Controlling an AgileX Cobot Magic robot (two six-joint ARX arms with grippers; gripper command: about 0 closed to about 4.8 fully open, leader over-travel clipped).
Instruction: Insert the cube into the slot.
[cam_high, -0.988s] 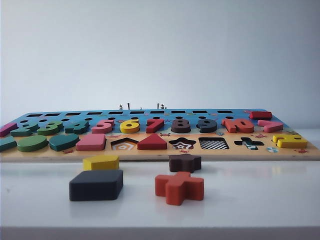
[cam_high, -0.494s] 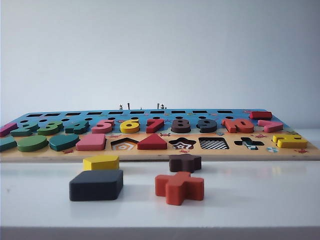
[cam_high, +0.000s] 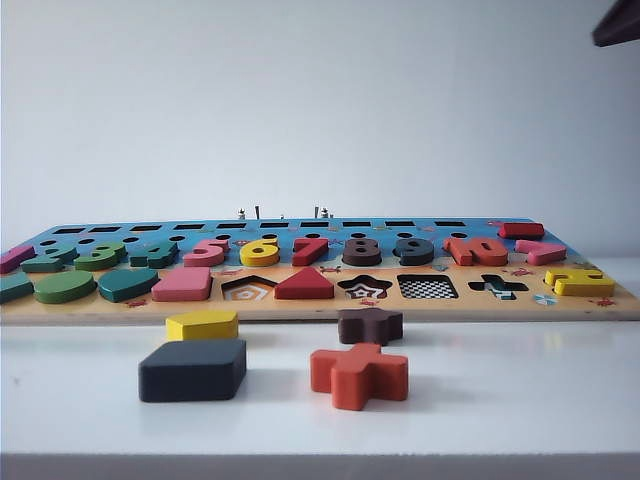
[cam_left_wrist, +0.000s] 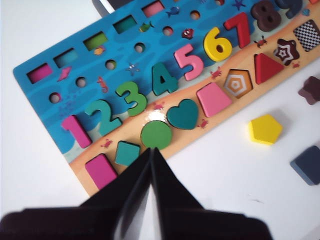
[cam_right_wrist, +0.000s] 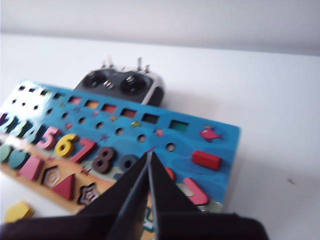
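Cube (cam_high: 192, 369) flat on table (cam_high: 500, 420), apart from slot (cam_high: 427, 287); left hand (cam_left_wrist: 151, 152) and right hand (cam_right_wrist: 149, 156) above board (cam_high: 300, 310), both closed, empty.

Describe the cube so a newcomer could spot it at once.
On the white table, in front of the colourful puzzle board, lie four loose blocks. The cube is the front left one, just ahead of the yellow pentagon: flat, navy-black, square, rounded corners.

You can read wooden numerals on the puzzle board (cam_left_wrist: 45, 100): 1 (cam_left_wrist: 76, 131), 2 (cam_left_wrist: 101, 116), 3 (cam_left_wrist: 131, 97), 4 (cam_left_wrist: 164, 79), 5 (cam_left_wrist: 189, 62), 6 (cam_left_wrist: 218, 44), 7 (cam_left_wrist: 240, 29), 8 (cam_left_wrist: 265, 14), 9, 10. No other text is legible.
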